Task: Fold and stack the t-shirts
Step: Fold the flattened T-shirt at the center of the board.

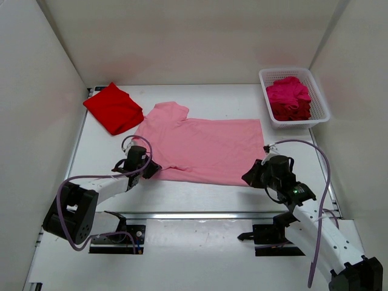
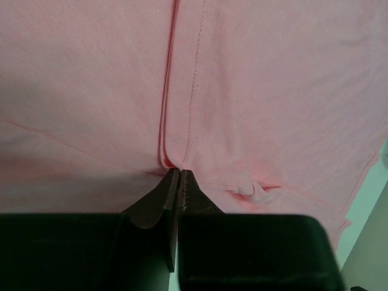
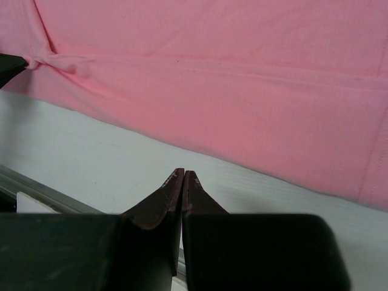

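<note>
Four shirts show in my top view, spread across the white table (image 1: 200, 197). The light pink t-shirt (image 1: 200, 148) is the largest. It lies flat across the centre of the frame with its straight hem toward the right and one short sleeve pointing up at the upper left. Its cloth is smooth, with a few shallow creases. At the upper left of the frame sits the bright red t-shirt (image 1: 113, 108), folded into a compact slanted block just beside the pink sleeve. At the upper right stands the white basket (image 1: 321, 103), holding the magenta t-shirt (image 1: 288, 92) crumpled on top of the dark red t-shirt (image 1: 291, 112).

My left gripper (image 2: 177, 171) is at the pink shirt's lower left edge, clenched on the cloth, which puckers at its tips where a stitched seam runs away up the frame. My right gripper (image 3: 183, 173) is clamped tight at the shirt's lower right corner; it pinches no cloth.
</note>
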{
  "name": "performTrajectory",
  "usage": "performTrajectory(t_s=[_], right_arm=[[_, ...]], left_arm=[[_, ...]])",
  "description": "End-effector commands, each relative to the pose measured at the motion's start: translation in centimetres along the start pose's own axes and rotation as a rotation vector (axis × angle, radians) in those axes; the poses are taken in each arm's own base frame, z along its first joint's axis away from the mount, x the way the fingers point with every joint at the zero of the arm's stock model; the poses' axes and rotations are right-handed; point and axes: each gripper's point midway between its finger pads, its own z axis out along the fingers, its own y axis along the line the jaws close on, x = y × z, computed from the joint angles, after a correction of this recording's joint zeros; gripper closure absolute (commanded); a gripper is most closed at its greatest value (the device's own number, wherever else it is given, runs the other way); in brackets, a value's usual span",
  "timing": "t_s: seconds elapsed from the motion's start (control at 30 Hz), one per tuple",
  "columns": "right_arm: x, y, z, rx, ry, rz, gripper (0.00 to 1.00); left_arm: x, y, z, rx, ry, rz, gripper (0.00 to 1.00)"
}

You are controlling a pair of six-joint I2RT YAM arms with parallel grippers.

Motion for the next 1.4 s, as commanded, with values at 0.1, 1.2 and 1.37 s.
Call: performTrajectory(t_s=[0.1, 1.2, 1.37], right_arm=[[-2.2, 0.9, -0.9, -0.036, -0.057, -0.022, 1.0], [-2.5, 0.9, -0.6, -0.045, -0.051, -0.023, 1.0], [-2.5, 0.9, -0.7, -0.041, -0.052, -0.026, 1.0]], left_arm=[[-1.6, -1.8, -0.4, 0.027, -0.063, 0.011, 0.98], [-1.4, -12.4, 4.6, 0.024, -0.041, 0.266, 0.99], [-1.6, -12.7, 5.1, 0.015, -0.035, 0.277, 0.82]])
